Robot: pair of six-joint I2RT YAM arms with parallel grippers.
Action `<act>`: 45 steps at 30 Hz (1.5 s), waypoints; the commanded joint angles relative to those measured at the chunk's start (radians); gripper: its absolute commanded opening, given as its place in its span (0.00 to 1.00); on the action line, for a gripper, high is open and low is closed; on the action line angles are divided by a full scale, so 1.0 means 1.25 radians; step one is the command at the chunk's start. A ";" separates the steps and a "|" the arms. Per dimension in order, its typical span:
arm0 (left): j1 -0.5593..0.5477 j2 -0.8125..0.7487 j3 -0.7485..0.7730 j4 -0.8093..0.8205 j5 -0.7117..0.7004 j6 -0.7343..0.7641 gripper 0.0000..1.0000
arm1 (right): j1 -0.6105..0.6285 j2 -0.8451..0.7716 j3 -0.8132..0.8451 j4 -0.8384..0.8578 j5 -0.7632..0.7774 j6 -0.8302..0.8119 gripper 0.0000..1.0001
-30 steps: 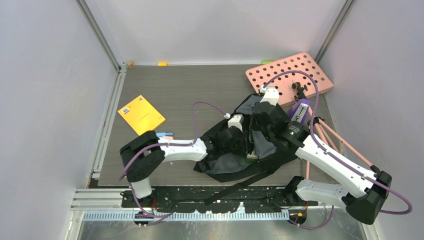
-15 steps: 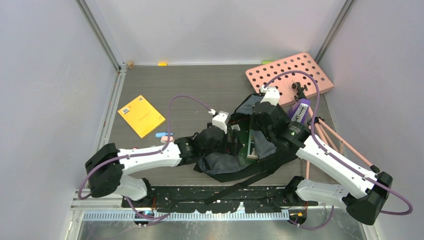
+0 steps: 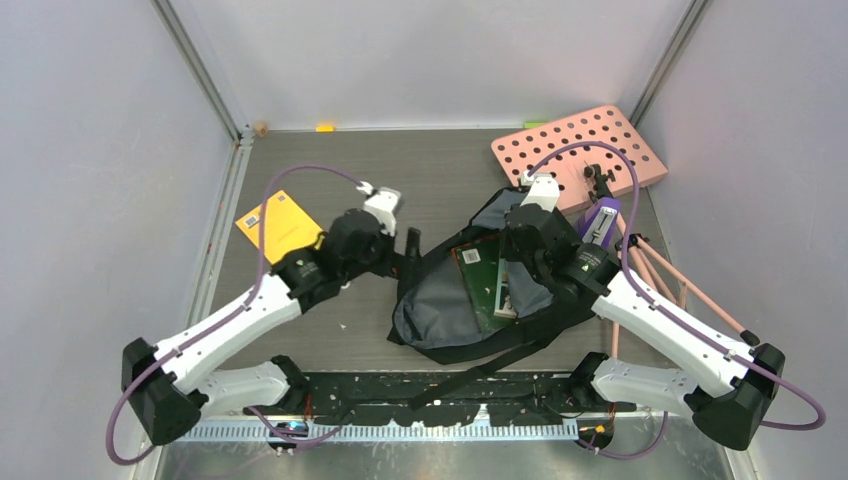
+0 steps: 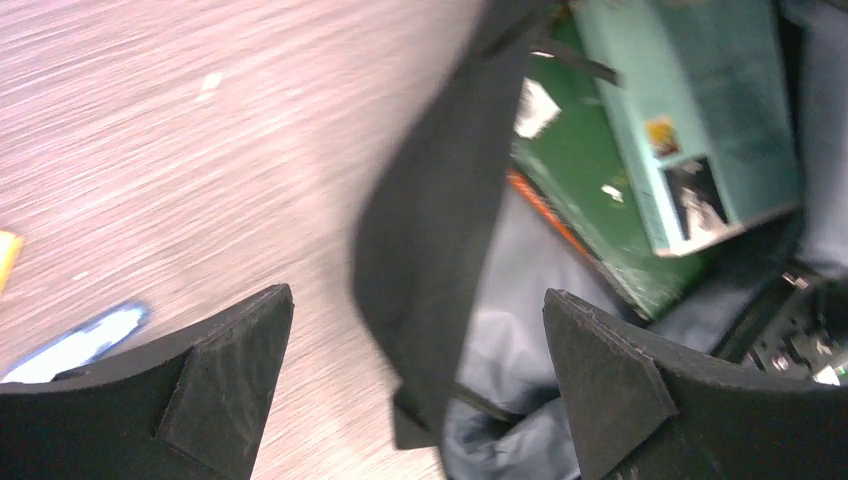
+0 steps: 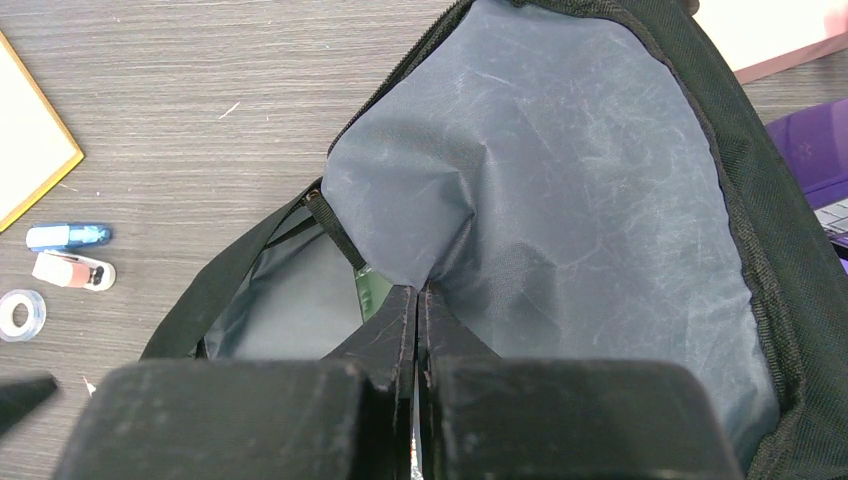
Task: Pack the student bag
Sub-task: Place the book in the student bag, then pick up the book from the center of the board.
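The student bag (image 3: 440, 318), black with grey lining, lies open at centre right. A green book (image 3: 478, 282) lies inside it and shows again as the green book (image 4: 590, 170) beside a teal one (image 4: 700, 110). My left gripper (image 3: 411, 244) hangs open just left of the bag's mouth. In the left wrist view the left gripper (image 4: 416, 293) has a black bag flap (image 4: 430, 250) and grey lining below its gap. My right gripper (image 5: 420, 292) is shut on a fold of the bag's grey lining (image 5: 560, 190), holding the mouth up; from above the right gripper (image 3: 512, 275) sits over the bag.
A yellow notebook (image 3: 272, 218) lies at the left, partly under my left arm. A blue tube (image 5: 68, 236), a pink eraser (image 5: 72, 270) and a tape roll (image 5: 20, 312) lie near it. A pink pegboard (image 3: 580, 150), a purple item (image 3: 600, 220) and pink rods (image 3: 665, 275) are at right.
My left gripper opened, left the green book inside the bag and drew back out to the left. The right gripper kept its hold on the lining.
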 commanded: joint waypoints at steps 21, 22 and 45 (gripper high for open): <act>0.954 0.087 0.006 -0.081 0.391 -0.088 1.00 | 0.001 -0.079 0.028 0.039 -0.074 -0.072 0.58; 0.966 0.099 0.026 -0.082 0.384 -0.079 1.00 | 0.001 -0.079 0.042 0.031 -0.101 -0.074 0.62; 1.086 0.554 0.280 -0.145 0.249 0.005 1.00 | 0.011 0.769 0.592 0.234 -0.564 -0.030 0.70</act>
